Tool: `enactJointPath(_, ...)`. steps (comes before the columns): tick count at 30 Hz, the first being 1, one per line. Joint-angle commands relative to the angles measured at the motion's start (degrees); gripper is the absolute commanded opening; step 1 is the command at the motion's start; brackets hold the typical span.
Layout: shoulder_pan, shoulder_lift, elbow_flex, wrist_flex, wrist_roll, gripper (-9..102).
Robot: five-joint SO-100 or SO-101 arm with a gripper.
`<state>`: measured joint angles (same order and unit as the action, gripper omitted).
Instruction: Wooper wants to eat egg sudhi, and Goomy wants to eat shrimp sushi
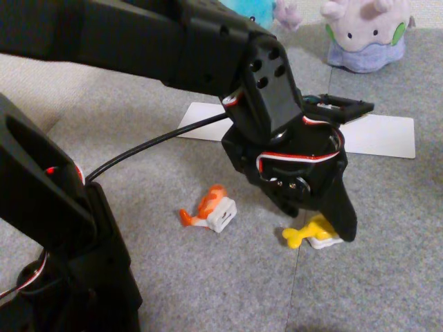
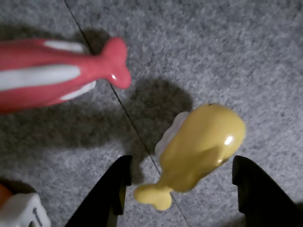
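Open gripper (image 2: 182, 189) hovers low over the yellow egg sushi (image 2: 201, 144), which lies mid-carpet between its fingers. Best to lower straight, centre the piece, then close gently.

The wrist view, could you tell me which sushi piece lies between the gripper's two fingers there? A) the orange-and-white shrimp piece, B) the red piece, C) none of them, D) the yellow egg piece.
D: in the wrist view the yellow egg sushi lies on the carpet between the two dark fingers of the open gripper, while the red piece lies off to the upper left.
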<state>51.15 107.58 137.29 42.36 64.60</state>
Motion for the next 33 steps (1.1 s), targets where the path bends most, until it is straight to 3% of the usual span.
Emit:
enactJointPath(1, 0.5, 0.2, -2.3, -0.7, 0.1, 25)
enactJointPath(22, 4.6, -0.2, -2.3, -1.0, -0.4, 18)
enactJointPath(33, 3.9, -0.3, -2.3, -6.9, 0.3, 18)
